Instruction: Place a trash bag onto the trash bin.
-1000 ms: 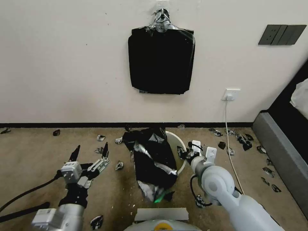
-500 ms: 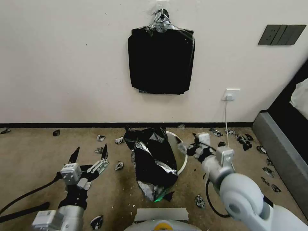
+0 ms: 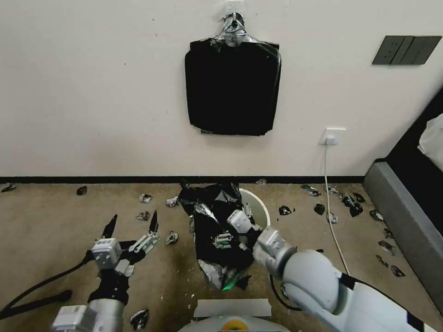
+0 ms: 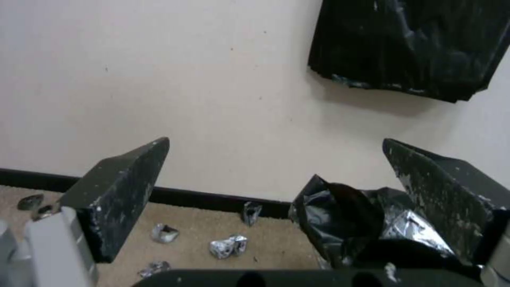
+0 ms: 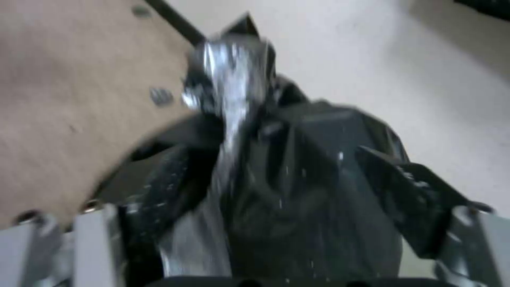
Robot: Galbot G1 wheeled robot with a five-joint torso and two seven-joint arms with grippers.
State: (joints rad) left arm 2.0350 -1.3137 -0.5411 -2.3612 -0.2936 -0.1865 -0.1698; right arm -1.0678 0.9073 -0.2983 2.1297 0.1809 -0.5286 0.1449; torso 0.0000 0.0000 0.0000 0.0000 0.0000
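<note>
The trash bag is draped over the left side of the trash bin, which stands on the carpet below the stack of bags on the wall. The right claw is spread wide against the bag's front. The left claw is held wide left of the bin, apart from it.

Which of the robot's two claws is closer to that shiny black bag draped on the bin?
The right gripper, open, is right at the trash bag; the left gripper, open, hovers apart over the carpet.
</note>
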